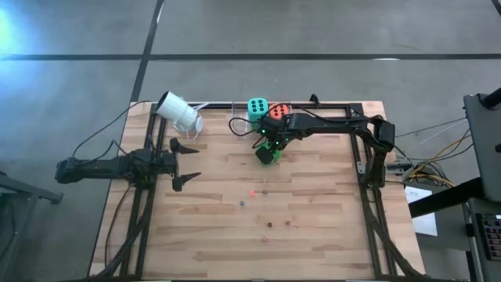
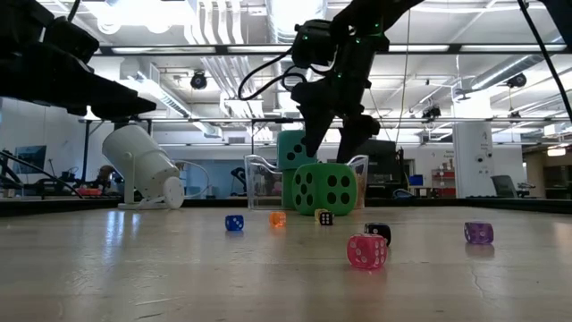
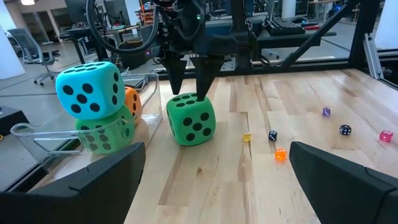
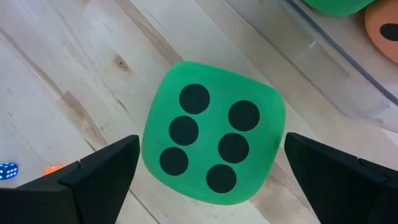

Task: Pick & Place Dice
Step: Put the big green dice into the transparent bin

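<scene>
A green die (image 4: 211, 134) rests on the wooden table (image 1: 313, 235) with its six-pip face up, also in the low view (image 2: 324, 189). My right gripper (image 2: 326, 152) hangs just above it, pointing steeply down, open, one finger toward each side of the die, touching nothing. A teal die (image 3: 87, 87) sits on another green die (image 3: 102, 134), beside an orange-red die (image 3: 132, 99), in a clear tray (image 3: 37, 134) at the far edge. Several tiny dice (image 2: 366, 251) lie scattered on the table. My left gripper (image 1: 186, 163) waits open at the table's left side.
A white lamp-like cylinder stands on a bracket at the far left corner. The dark frame rails (image 1: 368, 196) run along the table's left, right and far edges. Bare wood shows toward the near edge, beyond the tiny dice.
</scene>
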